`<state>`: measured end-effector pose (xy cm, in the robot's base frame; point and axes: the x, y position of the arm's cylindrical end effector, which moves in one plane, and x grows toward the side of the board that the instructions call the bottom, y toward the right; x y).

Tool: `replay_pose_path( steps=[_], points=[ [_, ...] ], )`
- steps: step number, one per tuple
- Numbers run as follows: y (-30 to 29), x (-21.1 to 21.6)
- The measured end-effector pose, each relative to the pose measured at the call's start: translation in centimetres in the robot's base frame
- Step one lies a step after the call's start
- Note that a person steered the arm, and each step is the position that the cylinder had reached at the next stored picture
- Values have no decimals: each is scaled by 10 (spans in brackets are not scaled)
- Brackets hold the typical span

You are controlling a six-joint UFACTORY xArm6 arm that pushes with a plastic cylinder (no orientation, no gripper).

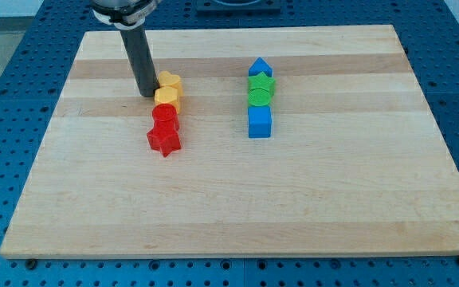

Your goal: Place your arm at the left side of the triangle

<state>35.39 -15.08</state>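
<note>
At the view's upper left: my tip [147, 95], a plain rod tool with no jaws, touching the yellow blocks [168, 89]. The blue triangle [260, 67], apparently house-shaped, heads the right column on the tabletop [357, 183], well apart. Approach not yet made.

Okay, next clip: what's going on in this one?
A single arm with a dark rod is working over a wooden board of small coloured blocks. My tip sits right beside the two yellow blocks, on their left in the view, at the top of a column that continues down through a red cylinder and a red star. The blue triangle-topped block heads a separate column to the view's right, above two green blocks and a blue cube, so my tip is not yet beside it.
</note>
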Motion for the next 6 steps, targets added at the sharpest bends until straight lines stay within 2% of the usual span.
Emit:
replay_pose_path(
  steps=[1,3,5,6],
  points=[
    [0,0],
    [-12,-48],
    [68,-51],
    [103,-39]
  ],
)
